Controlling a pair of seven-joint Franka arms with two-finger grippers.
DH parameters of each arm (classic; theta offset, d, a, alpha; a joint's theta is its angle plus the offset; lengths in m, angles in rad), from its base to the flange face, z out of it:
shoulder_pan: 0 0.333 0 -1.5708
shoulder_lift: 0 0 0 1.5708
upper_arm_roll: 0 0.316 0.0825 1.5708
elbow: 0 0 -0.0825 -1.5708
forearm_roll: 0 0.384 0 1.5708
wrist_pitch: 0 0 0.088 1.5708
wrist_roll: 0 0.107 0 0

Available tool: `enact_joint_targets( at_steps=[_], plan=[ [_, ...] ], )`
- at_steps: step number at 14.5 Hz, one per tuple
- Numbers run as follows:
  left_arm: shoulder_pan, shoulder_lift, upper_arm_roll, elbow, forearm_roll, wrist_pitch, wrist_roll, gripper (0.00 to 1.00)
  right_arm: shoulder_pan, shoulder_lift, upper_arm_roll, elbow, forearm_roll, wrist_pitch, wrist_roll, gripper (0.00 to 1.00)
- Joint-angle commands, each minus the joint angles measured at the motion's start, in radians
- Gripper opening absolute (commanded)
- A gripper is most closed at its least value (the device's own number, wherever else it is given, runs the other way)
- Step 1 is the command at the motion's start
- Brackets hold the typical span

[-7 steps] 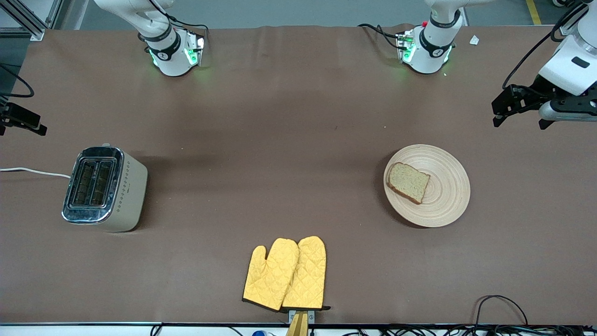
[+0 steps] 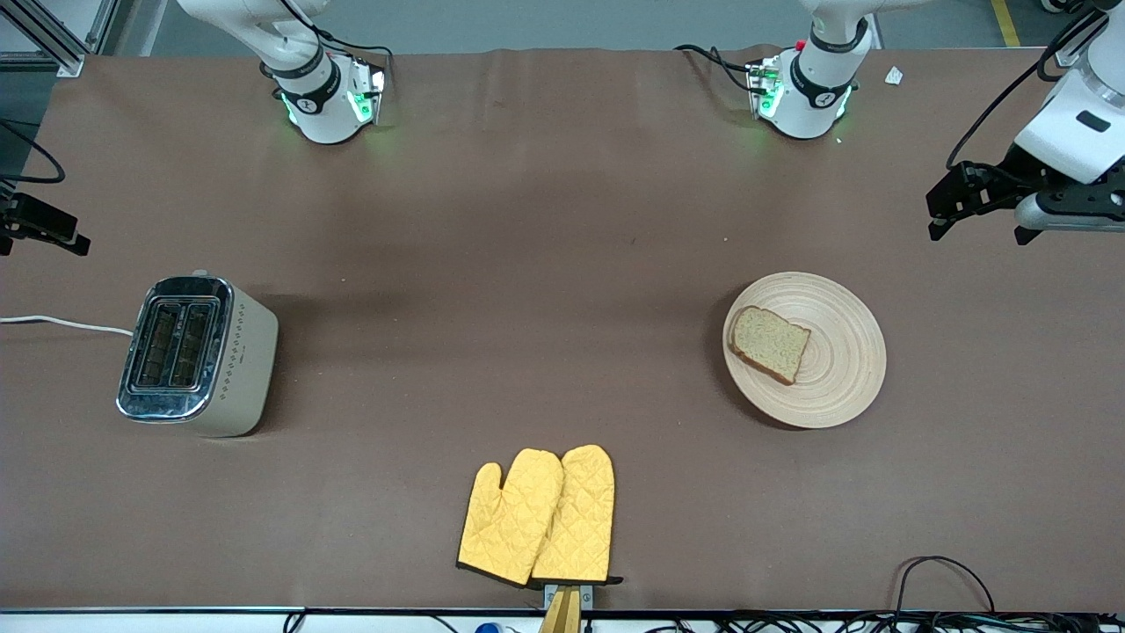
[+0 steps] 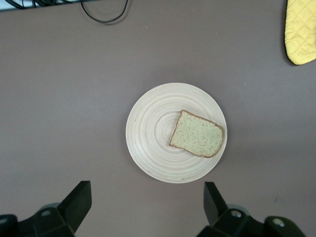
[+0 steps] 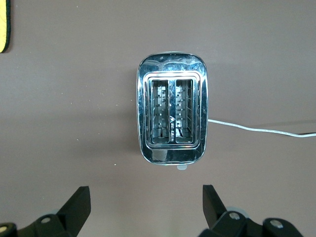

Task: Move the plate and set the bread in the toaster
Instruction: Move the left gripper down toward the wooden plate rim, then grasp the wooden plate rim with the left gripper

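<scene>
- Front view: one plate [image 2: 835, 387] lies on the brown surface [image 2: 527, 264] toward the left arm's end, with one slice of bread [image 2: 770, 344] flat on it, on the part of the plate toward the surface's middle.
- One toaster [image 2: 198, 355] stands toward the right arm's end, its two slots facing up and one white cord [image 2: 66, 323] running off it to the edge of the view.
- Two yellow oven mitts [image 2: 539, 516] lie side by side, overlapping, near the front-camera edge, between toaster and plate and nearer to the camera than both.
- The left tool [image 2: 977, 198] hangs in the air over bare surface at the left arm's end, apart from the plate. The right tool [image 2: 39, 227] shows only partly at the view's edge, over the right arm's end.
- Left wrist view: the left tool's two fingers [image 3: 76, 202] stand spread wide with nothing between them, over bare surface beside the plate [image 3: 148, 143]; the bread [image 3: 197, 140] sits off-centre on it. One mitt corner [image 3: 301, 32] shows.
- Right wrist view: the right tool's fingers [image 4: 76, 205] are likewise spread and empty, over bare surface just beside the toaster [image 4: 173, 66], both of whose slots are empty. The cord [image 4: 256, 129] trails away.
</scene>
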Motion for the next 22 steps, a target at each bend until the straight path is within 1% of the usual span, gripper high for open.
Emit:
enact_joint_targets(
  at_steps=[1,3,5,6,8,10,11,12,16,18,20,21,22],
  plan=[
    [0.044,0.057,0.004,0.009,-0.008,-0.019,0.043,1.0,-0.007,0.0,0.002,0.005,0.016,-0.009,-0.011,1.0],
    [0.143,0.144,0.003,0.029,-0.13,-0.019,0.065,1.0,-0.007,0.0,0.002,0.005,0.016,-0.008,-0.011,1.0],
    [0.243,0.293,0.003,0.064,-0.241,-0.014,0.181,1.0,-0.01,0.0,0.002,0.005,0.016,-0.008,-0.012,1.0],
    [0.286,0.389,0.003,0.102,-0.296,-0.014,0.25,1.0,-0.01,0.0,0.002,0.005,0.016,-0.008,-0.012,1.0],
    [0.334,0.546,0.003,0.161,-0.364,-0.014,0.362,1.0,-0.009,0.0,0.002,0.005,0.016,-0.009,-0.012,1.0],
    [0.358,0.661,0.003,0.181,-0.419,-0.002,0.461,1.0,-0.009,0.0,0.002,0.005,0.016,-0.009,-0.012,1.0],
    [0.366,0.706,0.003,0.192,-0.43,0.027,0.508,1.0,-0.009,0.0,0.002,0.005,0.016,-0.009,-0.012,1.0],
    [0.368,0.738,0.001,0.192,-0.435,0.05,0.541,1.0,-0.01,0.0,0.002,0.005,0.016,-0.008,-0.012,1.0],
    [0.372,0.844,0.001,0.192,-0.516,0.113,0.678,1.0,-0.012,0.0,0.002,0.005,0.016,-0.009,-0.014,1.0],
    [0.372,0.885,0.003,0.192,-0.542,0.145,0.764,1.0,-0.013,0.0,0.002,0.005,0.016,-0.009,-0.014,1.0],
    [0.374,0.909,0.001,0.19,-0.571,0.146,0.807,1.0,-0.013,0.0,0.002,0.005,0.016,-0.009,-0.014,1.0],
    [0.374,0.912,0.003,0.187,-0.579,0.146,0.809,0.96,-0.013,0.0,0.002,0.005,0.016,-0.009,-0.014,1.0],
    [0.374,0.913,0.001,0.183,-0.58,0.146,0.81,0.88,-0.015,0.0,0.002,0.005,0.016,-0.009,-0.015,1.0]
  ],
)
